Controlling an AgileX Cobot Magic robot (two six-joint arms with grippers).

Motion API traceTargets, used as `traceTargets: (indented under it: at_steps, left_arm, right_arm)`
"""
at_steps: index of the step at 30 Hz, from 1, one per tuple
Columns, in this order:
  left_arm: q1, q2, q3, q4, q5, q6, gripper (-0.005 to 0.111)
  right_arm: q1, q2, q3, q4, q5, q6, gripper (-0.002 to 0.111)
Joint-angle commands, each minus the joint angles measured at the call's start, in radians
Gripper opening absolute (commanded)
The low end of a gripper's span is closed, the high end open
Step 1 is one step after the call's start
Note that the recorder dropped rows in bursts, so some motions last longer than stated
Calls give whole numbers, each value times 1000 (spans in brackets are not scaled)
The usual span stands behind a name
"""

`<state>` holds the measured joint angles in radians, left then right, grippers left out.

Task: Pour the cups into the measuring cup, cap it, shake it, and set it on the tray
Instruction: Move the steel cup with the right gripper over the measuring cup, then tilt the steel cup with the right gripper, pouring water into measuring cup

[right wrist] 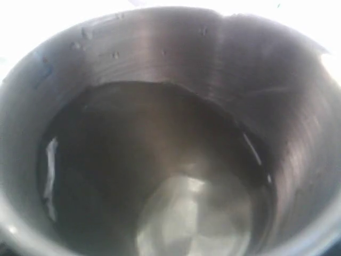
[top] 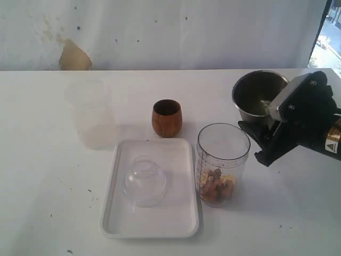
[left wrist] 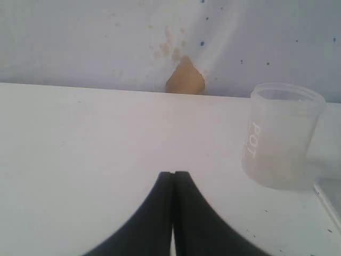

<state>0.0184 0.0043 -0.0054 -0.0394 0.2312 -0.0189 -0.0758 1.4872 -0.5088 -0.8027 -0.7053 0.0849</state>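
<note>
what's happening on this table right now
The right gripper holds the steel tumbler close to the measuring cup, which stands uncapped beside the tray with brownish bits at its bottom. The wooden cup stands upright just beyond the tray, and the clear lid sits on the tray. The left gripper is shut on nothing, over bare table near the frosted cup.

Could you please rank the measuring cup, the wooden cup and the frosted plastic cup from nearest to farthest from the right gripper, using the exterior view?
Measured from the right gripper, at the right of the exterior view:
1. Measuring cup: just to its left, beside the tray.
2. Wooden cup: mid-table, behind the tray.
3. Frosted plastic cup: far left.
</note>
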Motion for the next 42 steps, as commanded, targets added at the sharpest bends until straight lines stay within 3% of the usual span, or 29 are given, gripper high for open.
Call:
traceTargets:
  at_steps: [1, 7, 42]
  left_arm:
    - [-1, -4, 5, 2, 2, 0, 0]
    - [-1, -4, 5, 2, 2, 0, 0]
    - [-1, -4, 5, 2, 2, 0, 0]
  right_arm:
    - [-6, -8, -18, 18, -66, -42, 0]
    - [-6, -8, -18, 18, -65, -187, 0]
    - [-6, -8, -31, 18, -81, -403, 0]
